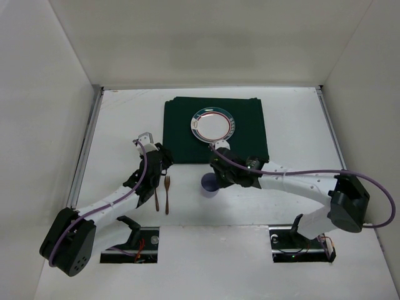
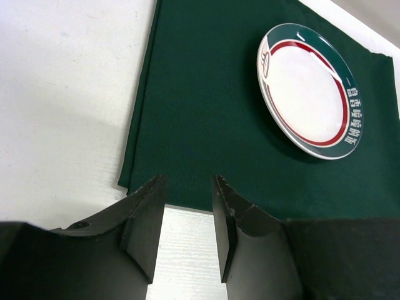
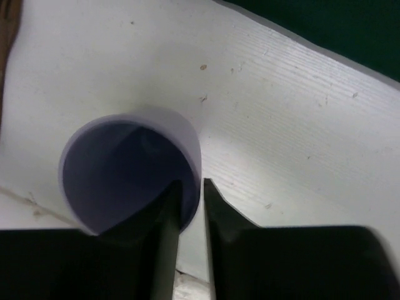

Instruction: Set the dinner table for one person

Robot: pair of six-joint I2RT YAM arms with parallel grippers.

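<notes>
the counter [image 1: 294, 125] is the big matte white top that fills the space in front of me, running from my two bases at its near edge to the wall at its far edge. a dark green placemat [image 1: 181, 131] lies flat on it at the middle of the far edge. a round plate [image 1: 214, 124], white with a green and red rim, sits on the far half of that mat, about midway between the mat's left and right edges. just off the mat's near edge, on bare counter, stands a pale purple cup [image 3: 119, 175], upright with its mouth up. my right pincer [image 3: 190, 206] is nipped onto its rim, one finger inside the cup and the other outside, with the thin wall caught between them. off the mat's near left corner a brown fork [image 1: 167, 194] lies on the counter, tines toward the far edge. a second utensil [image 1: 157, 201] of the same colour lies just beside it on the left, partly hidden under my left arm. my left pincer [image 2: 189, 212] hangs over the mat's near edge by that left corner, its fingers parted by a narrow gap with nothing between them.
</notes>
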